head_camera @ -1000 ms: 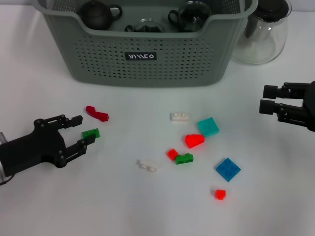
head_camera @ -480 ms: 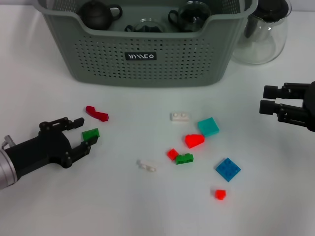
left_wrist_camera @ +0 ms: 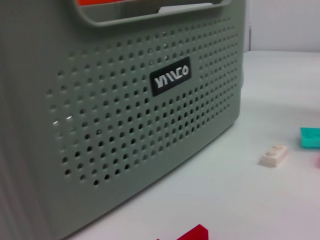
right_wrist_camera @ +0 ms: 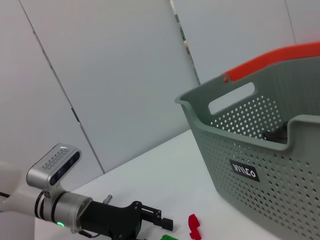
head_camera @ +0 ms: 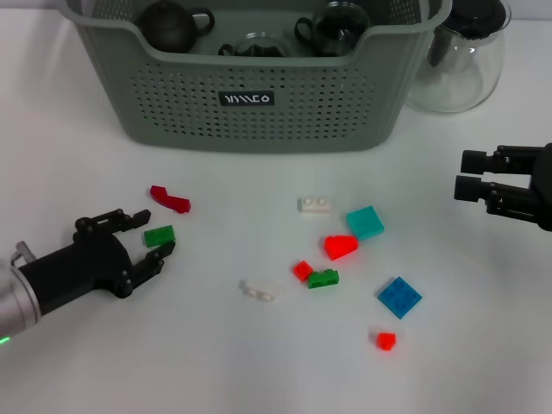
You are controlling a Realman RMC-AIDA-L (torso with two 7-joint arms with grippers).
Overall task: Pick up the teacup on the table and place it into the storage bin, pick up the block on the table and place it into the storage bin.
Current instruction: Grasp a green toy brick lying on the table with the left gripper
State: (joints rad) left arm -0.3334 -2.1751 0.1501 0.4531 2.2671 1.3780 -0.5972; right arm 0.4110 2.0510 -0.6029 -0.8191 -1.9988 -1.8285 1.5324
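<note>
The grey-green storage bin (head_camera: 259, 112) stands at the back and holds a dark teapot (head_camera: 168, 24) and glass teaware (head_camera: 332, 26). I see no teacup on the table itself. Several blocks lie on the white table. My left gripper (head_camera: 153, 235) is low at the front left and open, with a small green block (head_camera: 159, 235) between its fingers. A dark red block (head_camera: 170, 199) lies just behind it. My right gripper (head_camera: 466, 174) hovers open and empty at the right. The right wrist view shows the bin (right_wrist_camera: 260, 150) and the left gripper (right_wrist_camera: 152, 220).
A clear glass pitcher (head_camera: 461, 60) with a black lid stands right of the bin. In the middle lie white (head_camera: 315, 204), teal (head_camera: 366, 222), red (head_camera: 341, 246), green (head_camera: 323, 278) and blue (head_camera: 399, 296) blocks. The left wrist view shows the bin wall (left_wrist_camera: 125, 110) close by.
My left gripper has slid forward and lower, so its open fingers now stand on both sides of the green block. The right arm has not moved.
</note>
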